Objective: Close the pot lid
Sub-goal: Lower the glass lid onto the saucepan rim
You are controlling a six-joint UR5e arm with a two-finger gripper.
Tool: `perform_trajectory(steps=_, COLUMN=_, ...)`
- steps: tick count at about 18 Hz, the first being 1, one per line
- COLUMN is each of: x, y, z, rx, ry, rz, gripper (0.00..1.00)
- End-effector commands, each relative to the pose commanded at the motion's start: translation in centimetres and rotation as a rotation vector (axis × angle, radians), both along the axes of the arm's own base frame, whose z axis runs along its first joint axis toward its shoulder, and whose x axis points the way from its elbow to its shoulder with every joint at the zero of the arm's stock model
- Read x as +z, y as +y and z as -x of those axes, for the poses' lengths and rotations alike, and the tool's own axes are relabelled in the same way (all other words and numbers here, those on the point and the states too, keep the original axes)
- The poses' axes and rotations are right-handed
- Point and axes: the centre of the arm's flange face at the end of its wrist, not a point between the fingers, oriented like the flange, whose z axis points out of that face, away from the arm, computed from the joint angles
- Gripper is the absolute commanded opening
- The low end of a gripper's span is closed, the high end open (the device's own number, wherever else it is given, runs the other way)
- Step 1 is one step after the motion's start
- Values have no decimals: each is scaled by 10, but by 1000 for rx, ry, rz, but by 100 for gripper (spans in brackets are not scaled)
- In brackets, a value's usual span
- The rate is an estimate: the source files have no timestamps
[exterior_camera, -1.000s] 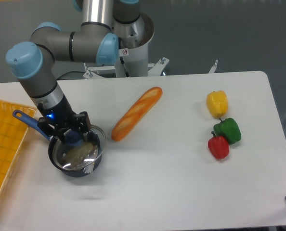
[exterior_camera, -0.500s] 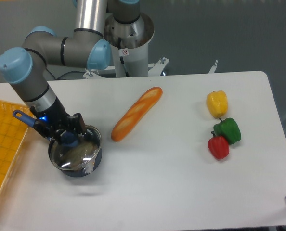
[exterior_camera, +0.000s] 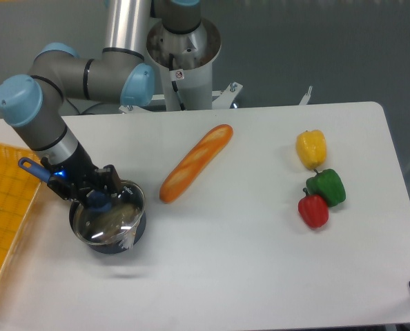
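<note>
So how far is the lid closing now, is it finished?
Mostly done: the lid lies over the pot, though it looks a little tilted and may not be fully seated. In hand: the gripper is at the knob; whether it grips cannot be told. Left: seat the lid flat, release, and lift away.

The arm [exterior_camera: 88,69] extends from its base at the table's rear toward the left, then bends down with the wrist angled toward the table. The gripper [exterior_camera: 96,201] points downward, fingers closed around the lid [exterior_camera: 110,219] knob.
</note>
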Motion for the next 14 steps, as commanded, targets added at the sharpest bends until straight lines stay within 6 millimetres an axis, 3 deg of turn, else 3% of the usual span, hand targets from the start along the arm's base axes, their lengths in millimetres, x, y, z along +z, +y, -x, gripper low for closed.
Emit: perform_trajectory(steps=14, x=-15, y=0, z=-7, rx=-1, ry=12, rz=30, gripper=23)
